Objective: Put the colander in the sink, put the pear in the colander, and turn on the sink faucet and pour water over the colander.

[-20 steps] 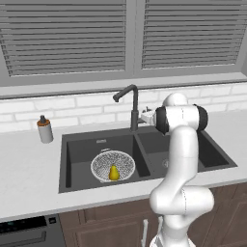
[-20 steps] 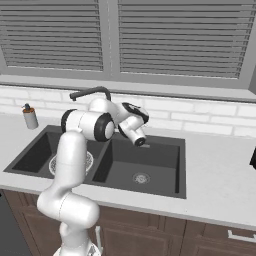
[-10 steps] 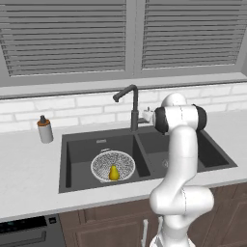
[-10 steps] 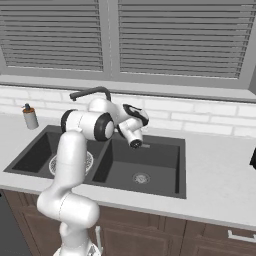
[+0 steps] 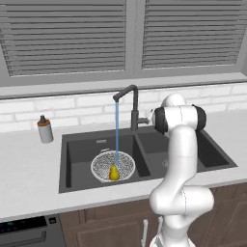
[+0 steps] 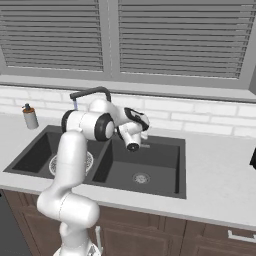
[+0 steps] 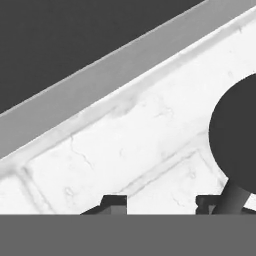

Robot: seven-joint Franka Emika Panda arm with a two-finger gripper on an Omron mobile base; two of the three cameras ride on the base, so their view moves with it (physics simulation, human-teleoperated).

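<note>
Dark sink (image 5: 77, 149): left basin, colander (image 5: 114, 166) with pear (image 5: 114, 173) inside

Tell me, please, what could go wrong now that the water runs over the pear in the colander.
1. The stream from the sink faucet lands on the colander right at the pear; it may splash out of the sink onto the counter.
2. The gripper hangs close to the faucet's lever with its jaws apart; a careless retreat might bump the lever and change the flow.
3. The colander sits loose in the left basin, so the water could push it off-centre.
</note>
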